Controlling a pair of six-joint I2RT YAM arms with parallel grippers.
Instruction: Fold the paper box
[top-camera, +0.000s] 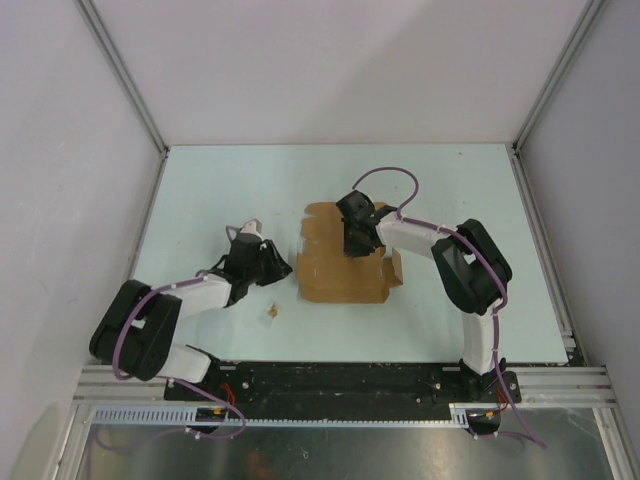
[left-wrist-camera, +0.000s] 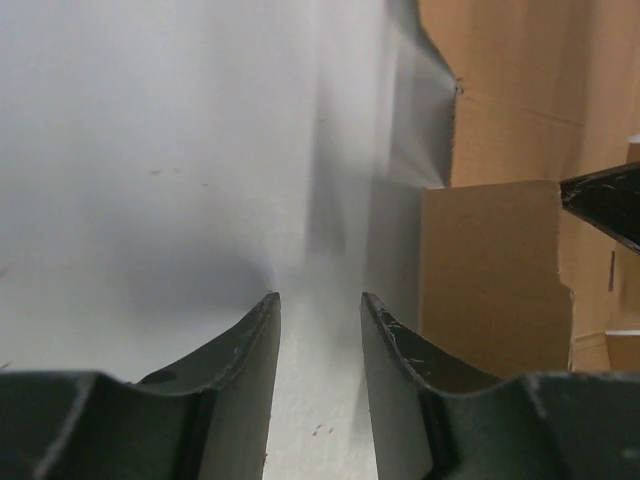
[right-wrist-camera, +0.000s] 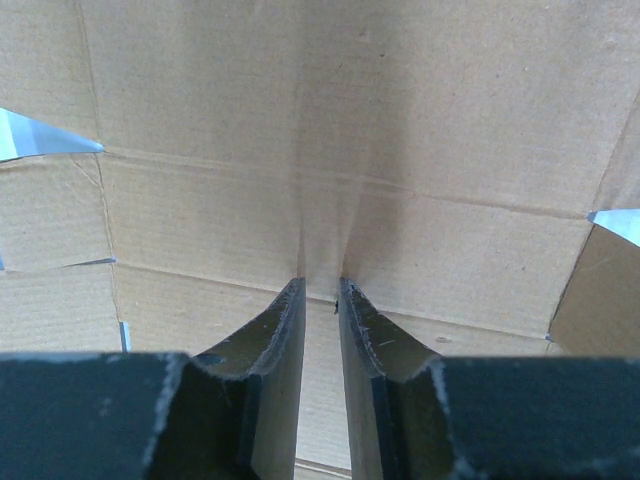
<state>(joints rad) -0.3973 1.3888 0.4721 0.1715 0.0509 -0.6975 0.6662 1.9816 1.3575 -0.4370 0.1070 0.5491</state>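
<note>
The paper box (top-camera: 340, 270) is a flat brown cardboard sheet with flaps and cut-outs, lying in the middle of the table. My right gripper (top-camera: 352, 243) points down onto its far middle part. In the right wrist view its tips (right-wrist-camera: 320, 285) rest on the creased cardboard (right-wrist-camera: 420, 150), a narrow gap between them with nothing in it. My left gripper (top-camera: 283, 265) sits low just left of the sheet's left edge. The left wrist view shows its fingers (left-wrist-camera: 320, 300) apart over bare table, with a flap of the paper box (left-wrist-camera: 490, 270) to their right, not touched.
A tiny brown scrap (top-camera: 271, 313) lies on the table near the left arm. Pale walls and metal rails (top-camera: 130, 90) close in the pale green table (top-camera: 220, 190) on three sides. A dark fingertip (left-wrist-camera: 610, 205) enters the left wrist view at right.
</note>
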